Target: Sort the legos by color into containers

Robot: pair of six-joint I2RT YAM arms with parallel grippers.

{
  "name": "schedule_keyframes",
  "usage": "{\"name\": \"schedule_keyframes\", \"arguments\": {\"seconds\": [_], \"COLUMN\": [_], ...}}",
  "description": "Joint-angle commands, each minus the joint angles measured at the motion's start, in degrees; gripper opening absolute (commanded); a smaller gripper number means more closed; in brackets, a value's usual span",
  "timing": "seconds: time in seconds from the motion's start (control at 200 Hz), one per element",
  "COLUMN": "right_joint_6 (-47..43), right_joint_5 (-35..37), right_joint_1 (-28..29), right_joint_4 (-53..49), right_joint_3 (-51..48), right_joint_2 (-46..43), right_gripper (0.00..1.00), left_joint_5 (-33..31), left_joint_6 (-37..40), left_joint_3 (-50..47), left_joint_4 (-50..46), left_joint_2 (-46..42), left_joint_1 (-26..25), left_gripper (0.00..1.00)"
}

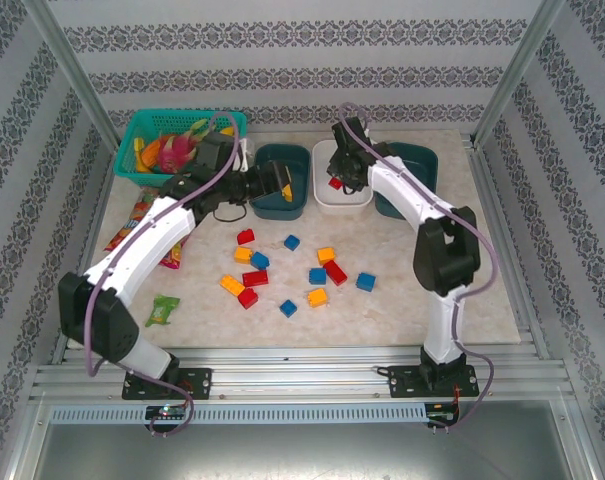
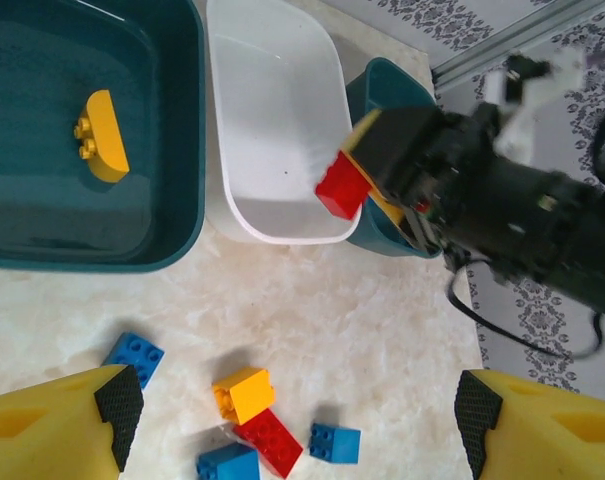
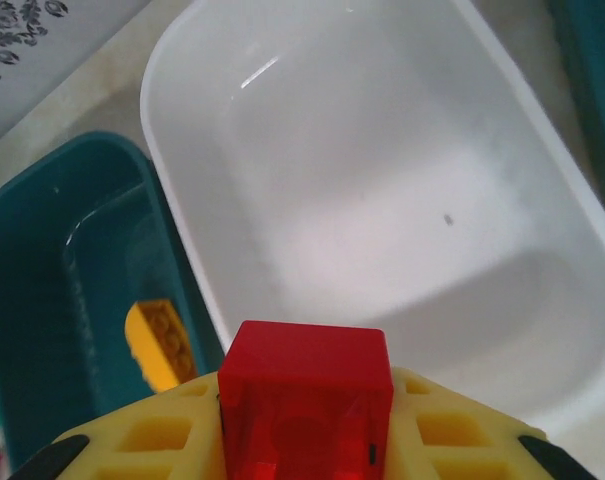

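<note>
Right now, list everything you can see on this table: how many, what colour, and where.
Loose legos: about thirteen; red, blue, yellow-orange; scattered mid-table, nearer than the tubs.
Yellow lego: one; inside the left dark teal tub.
Red lego: one; held above the white tub.
Dark teal tubs: two; either side of the white tub.
White tub: one; middle of the row.
Mesh basket: one; bright teal; far left, holding toy fruit.
Snack bag: one; colourful; left side.
Green packet: one; near left.
Left gripper: open, above the table.
Right gripper: shut on the red lego.
</note>
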Motion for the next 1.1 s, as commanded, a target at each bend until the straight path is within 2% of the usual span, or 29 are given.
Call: {"name": "schedule_keyframes", "arguments": {"seconds": [0.0, 0.22, 0.405, 0.455, 0.58, 0.714, 0.854, 0.999, 1.094], "right_joint_6": [-7.2, -7.6, -7.7, -7.9, -8.6, -9.3, -10.6, -17.5, -21.4], "right_joint_5": [-5.5, -8.9, -11.2, -10.4, -8.3, -7.2, -5.8, -6.2, -9.9], "right_joint_1": [-1.8, -4.9, -5.5, -5.4, -5.2, -5.2, -3.8, 1.4, 5.9], "right_joint_4": [-2.8, -9.0, -15.4, -16.7, -16.4, -16.2, -11.0, 4.4, 14.8], "right_joint_3": [8.4, 23.1, 32.5, 33.6, 33.3, 32.6, 23.0, 0.8, -14.3], "right_joint_2": [8.1, 21.4, 29.0, 29.4, 26.9, 21.5, 9.2, -8.7, -18.4], "right_gripper": [0.29, 0.30, 0.37, 0.41, 0.60, 0.67, 0.66, 0.66, 0.67], "left_joint_5": [1.3, 1.6, 0.7, 0.3, -0.1, -1.2, -5.3, -10.0, -12.3], "left_joint_6": [-0.8, -0.6, -0.9, -0.9, -0.8, -1.4, -3.4, -9.2, -14.1], "left_joint_3": [4.3, 11.2, 13.4, 13.3, 12.5, 9.4, 4.1, -5.1, -12.4], "left_joint_4": [2.4, 1.3, -0.6, -1.2, -2.8, -4.1, -9.6, -17.5, -21.1], "left_joint_2": [3.2, 9.8, 11.6, 11.6, 10.8, 7.5, 1.7, -6.5, -11.3], "left_joint_1": [-0.7, -0.7, -0.7, -0.7, -0.3, 0.0, 0.8, 2.1, 2.7], "left_gripper": [0.84, 0.83, 0.83, 0.83, 0.82, 0.82, 0.82, 0.81, 0.79]}}
